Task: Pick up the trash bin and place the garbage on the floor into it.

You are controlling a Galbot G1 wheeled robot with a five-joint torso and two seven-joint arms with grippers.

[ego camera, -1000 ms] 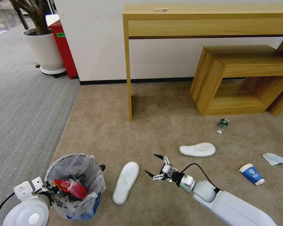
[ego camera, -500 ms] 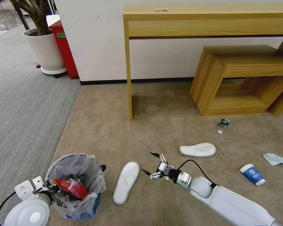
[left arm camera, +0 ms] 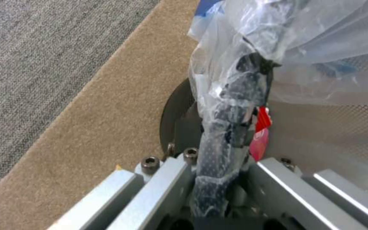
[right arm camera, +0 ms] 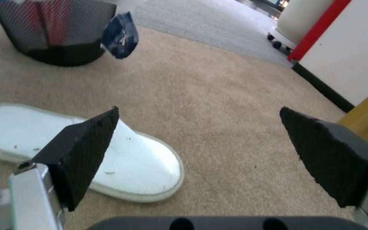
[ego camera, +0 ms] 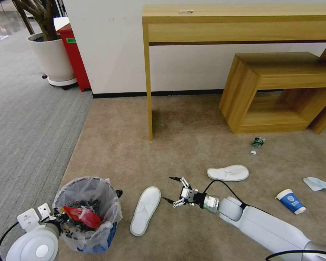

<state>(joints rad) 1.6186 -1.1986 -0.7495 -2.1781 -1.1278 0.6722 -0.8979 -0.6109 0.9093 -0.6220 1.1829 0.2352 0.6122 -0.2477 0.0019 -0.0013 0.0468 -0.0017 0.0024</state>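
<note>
- Your right gripper hangs low over the floor with its two black fingertips spread wide and nothing between them, pointing toward the nearer slipper.
- In the right wrist view that slipper lies flat on the beige carpet, partly behind one finger pad; you cannot tell from this view whether the pad touches it.
- Your left gripper sits at the lower left, clamped on the rim of the trash bin; the left wrist view shows the bag-wrapped rim pinched between the jaws.
- The bin's clear plastic liner holds red wrappers and other dark litter inside.
- From the right wrist view, the bin shows as a dark mesh wall, well apart from the gripper, with a blue-printed flap of bag hanging at its side.
- A second slipper lies beyond your right arm, sole down.
- Farther right you have a blue-white paper cup on its side, and a crumpled tissue near the frame edge.
- A crushed bottle with a loose white cap lies just in front of the low wooden bench.
- A tall wooden console table stands against the wall behind.
</note>
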